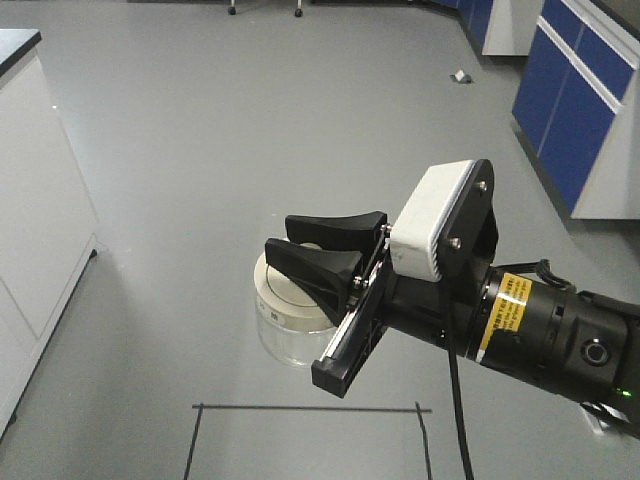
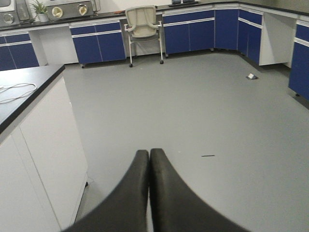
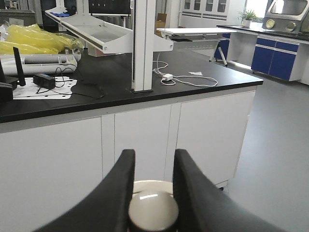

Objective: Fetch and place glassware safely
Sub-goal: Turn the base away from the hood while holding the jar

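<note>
The glassware (image 1: pixel 283 325) is a squat clear jar with a cream-white lid, and it hangs in the air above the grey floor. My right gripper (image 1: pixel 282 238) reaches in from the right and is shut on the lid's knob. In the right wrist view the round knob (image 3: pixel 153 210) sits pinched between the two black fingers of the right gripper (image 3: pixel 155 153), with the lid's rim (image 3: pixel 152 185) showing behind it. The jar's glass body is hidden in that view. My left gripper (image 2: pixel 149 153) is shut, its fingers pressed together with nothing between them.
A white cabinet (image 1: pixel 40 200) with a black top stands at the left. Blue cabinets (image 1: pixel 580 90) line the right wall. A black tape rectangle (image 1: pixel 310 408) marks the floor below the jar. A small object (image 1: pixel 461 77) lies far off. A chair (image 2: pixel 143 29) stands by the back cabinets.
</note>
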Controlling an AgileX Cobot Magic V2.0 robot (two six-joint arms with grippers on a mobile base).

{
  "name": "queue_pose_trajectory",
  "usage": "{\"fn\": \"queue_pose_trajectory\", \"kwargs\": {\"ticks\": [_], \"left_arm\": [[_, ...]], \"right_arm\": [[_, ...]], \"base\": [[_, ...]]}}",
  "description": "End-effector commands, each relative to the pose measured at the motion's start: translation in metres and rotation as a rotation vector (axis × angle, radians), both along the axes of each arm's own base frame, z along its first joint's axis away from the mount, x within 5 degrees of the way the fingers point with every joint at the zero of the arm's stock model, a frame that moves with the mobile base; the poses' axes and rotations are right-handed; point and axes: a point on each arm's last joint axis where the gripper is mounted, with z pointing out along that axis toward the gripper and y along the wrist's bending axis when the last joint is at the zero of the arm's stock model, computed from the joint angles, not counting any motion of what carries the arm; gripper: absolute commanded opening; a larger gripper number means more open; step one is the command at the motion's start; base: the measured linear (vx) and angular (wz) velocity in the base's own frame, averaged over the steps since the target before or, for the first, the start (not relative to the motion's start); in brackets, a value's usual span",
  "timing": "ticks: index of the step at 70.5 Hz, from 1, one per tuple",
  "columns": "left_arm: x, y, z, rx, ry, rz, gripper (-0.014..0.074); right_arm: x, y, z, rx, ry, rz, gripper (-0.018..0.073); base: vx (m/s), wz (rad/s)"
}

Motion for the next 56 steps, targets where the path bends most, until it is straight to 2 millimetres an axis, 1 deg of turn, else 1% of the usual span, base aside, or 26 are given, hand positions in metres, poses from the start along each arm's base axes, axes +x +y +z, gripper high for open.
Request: {"fn": "queue_pose_trajectory", "kwargs": {"ticks": [1, 21, 56], "left_arm": [[0.0004, -0.0007, 0.0137, -0.009, -0.084, -0.009, -0.0007], [0.0004, -0.0007, 0.0137, -0.009, -0.084, -0.009, -0.0007], [0.0004, -0.0007, 0.0137, -0.009, -0.084, -0.009, -0.0007]], "right_arm": [[-0.0051, -0.0012, 0.0257, 0.12, -0.066, 0.033, -0.0003], [-0.005, -0.0013, 0.0256, 0.12, -0.065, 0.033, -0.0003], [-0.0051, -0.0012, 0.0257, 0.121, -0.066, 0.034, -0.0003]], "base": [[0.47, 0.17], [0.48, 0.08], [0.51, -0.1]]}}
